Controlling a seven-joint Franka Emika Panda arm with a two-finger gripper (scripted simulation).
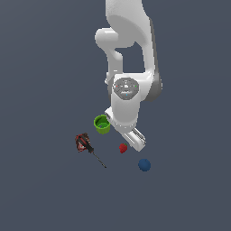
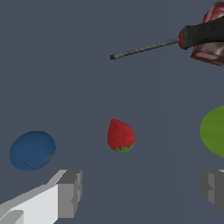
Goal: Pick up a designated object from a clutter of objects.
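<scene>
The designated object is a small red strawberry-like lump [image 1: 122, 148] [image 2: 120, 136] lying on the grey floor. Around it lies the clutter: a green cup [image 1: 102, 123] [image 2: 215, 130], a blue ball [image 1: 144, 164] [image 2: 32, 150] and a dark red-black tool with a thin shaft [image 1: 85, 145] [image 2: 192, 37]. My gripper [image 1: 136, 139] [image 2: 140, 194] hangs above the floor just beside the red lump, on the exterior view's right of it. It is open, its grey fingertips [image 2: 70, 192] set wide apart with nothing between them.
The white arm [image 1: 131, 54] rises behind the clutter in the exterior view. The flat grey floor [image 1: 45, 194] stretches all around the objects.
</scene>
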